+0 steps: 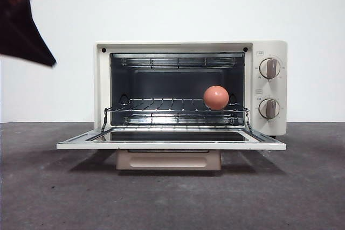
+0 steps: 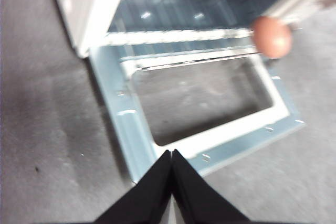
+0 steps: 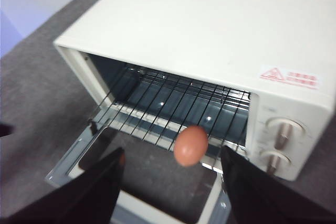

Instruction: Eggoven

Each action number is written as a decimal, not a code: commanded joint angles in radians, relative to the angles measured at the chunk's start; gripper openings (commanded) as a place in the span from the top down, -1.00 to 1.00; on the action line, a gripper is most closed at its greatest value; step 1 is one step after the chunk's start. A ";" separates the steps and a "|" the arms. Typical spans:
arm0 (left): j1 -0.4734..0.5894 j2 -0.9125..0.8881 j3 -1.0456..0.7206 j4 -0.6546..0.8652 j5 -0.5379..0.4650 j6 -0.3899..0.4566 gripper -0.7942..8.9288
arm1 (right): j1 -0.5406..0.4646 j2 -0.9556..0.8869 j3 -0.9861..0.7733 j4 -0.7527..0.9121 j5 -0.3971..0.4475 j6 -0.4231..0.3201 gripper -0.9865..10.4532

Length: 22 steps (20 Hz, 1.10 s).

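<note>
Left end effector point(image 2: 171, 153) black, wedge-shaped jaws (matte, plain), right end effector point(image 3: 170, 163) black, broad flat jaws

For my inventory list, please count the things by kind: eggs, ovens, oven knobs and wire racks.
Egg: 1
Toaster oven: 1
Oven knobs: 2
Wire rack: 1
Total: 5

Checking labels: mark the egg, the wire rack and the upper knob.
egg point(image 1: 216, 97): front view, middle of its shell.
wire rack point(image 1: 156, 104): front view, bare bars left of the egg.
upper knob point(image 1: 269, 68): front view, its centre grip, on the toaster oven's control panel.
</note>
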State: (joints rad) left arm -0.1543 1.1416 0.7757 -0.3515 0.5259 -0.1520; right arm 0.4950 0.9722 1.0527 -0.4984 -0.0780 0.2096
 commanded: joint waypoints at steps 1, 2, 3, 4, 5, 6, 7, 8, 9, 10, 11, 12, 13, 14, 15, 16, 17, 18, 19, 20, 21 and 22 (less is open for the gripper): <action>0.003 0.106 0.001 0.066 0.019 -0.021 0.82 | 0.007 -0.078 0.021 -0.065 0.001 -0.016 0.31; 0.005 0.153 0.001 0.097 0.019 -0.026 0.82 | 0.007 -0.118 0.021 -0.091 0.001 -0.016 0.31; 0.009 0.198 0.001 0.121 0.019 -0.029 0.82 | 0.007 -0.154 0.021 -0.113 0.001 -0.016 0.31; 0.012 0.241 0.001 0.145 0.019 -0.033 0.82 | 0.007 -0.189 0.021 -0.133 0.002 -0.015 0.31; 0.014 0.283 0.001 0.166 0.019 -0.033 0.82 | 0.007 -0.220 0.021 -0.148 0.005 -0.015 0.31; 0.019 0.324 0.001 0.187 0.019 -0.035 0.82 | 0.007 -0.247 0.021 -0.161 0.008 -0.015 0.31; 0.023 0.362 0.001 0.211 0.019 -0.042 0.82 | 0.007 -0.270 0.021 -0.166 0.008 -0.011 0.31; 0.024 0.394 0.001 0.227 0.019 -0.044 0.82 | 0.007 -0.292 0.021 -0.171 0.008 -0.011 0.31; 0.024 0.420 0.001 0.241 0.020 -0.044 0.82 | 0.007 -0.310 0.021 -0.174 0.008 -0.011 0.31; 0.024 0.443 0.001 0.248 0.021 -0.044 0.82 | 0.007 -0.322 0.021 -0.180 0.008 -0.006 0.31; 0.023 0.463 0.001 0.260 0.021 -0.044 0.82 | 0.007 -0.330 0.021 -0.187 0.008 -0.004 0.31; 0.018 0.480 0.001 0.274 0.032 -0.044 0.82 | 0.007 -0.336 0.021 -0.195 0.012 -0.004 0.31; 0.012 0.496 0.001 0.288 0.041 -0.045 0.82 | 0.007 -0.336 0.021 -0.203 0.022 -0.003 0.31; 0.008 0.513 0.001 0.300 0.055 -0.049 0.82 | 0.007 -0.336 0.021 -0.210 0.026 -0.003 0.31; 0.003 0.530 0.001 0.306 0.063 -0.052 0.82 | 0.007 -0.336 0.021 -0.213 0.026 -0.003 0.31; -0.001 0.546 0.001 0.314 0.084 -0.054 0.82 | 0.007 -0.335 0.021 -0.213 0.026 -0.003 0.31; -0.004 0.557 0.001 0.323 0.112 -0.063 0.82 | 0.007 -0.335 0.021 -0.213 0.027 -0.003 0.31; -0.005 0.566 0.001 0.333 0.132 -0.069 0.82 | 0.007 -0.335 0.021 -0.212 0.027 -0.003 0.31; -0.007 0.569 0.001 0.339 0.137 -0.073 0.82 | 0.007 -0.334 0.021 -0.213 0.027 -0.003 0.31; -0.009 0.569 0.001 0.341 0.141 -0.074 0.82 | 0.007 -0.334 0.021 -0.213 0.028 -0.003 0.31; -0.009 0.569 0.001 0.346 0.169 -0.074 0.82 | 0.007 -0.334 0.021 -0.213 0.033 -0.004 0.31; -0.005 0.569 0.001 0.351 0.202 -0.077 0.82 | 0.007 -0.334 0.021 -0.213 0.038 -0.004 0.31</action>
State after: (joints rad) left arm -0.1505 1.6936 0.7700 -0.0200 0.6872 -0.2279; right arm 0.4957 0.6319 1.0542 -0.7193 -0.0456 0.2062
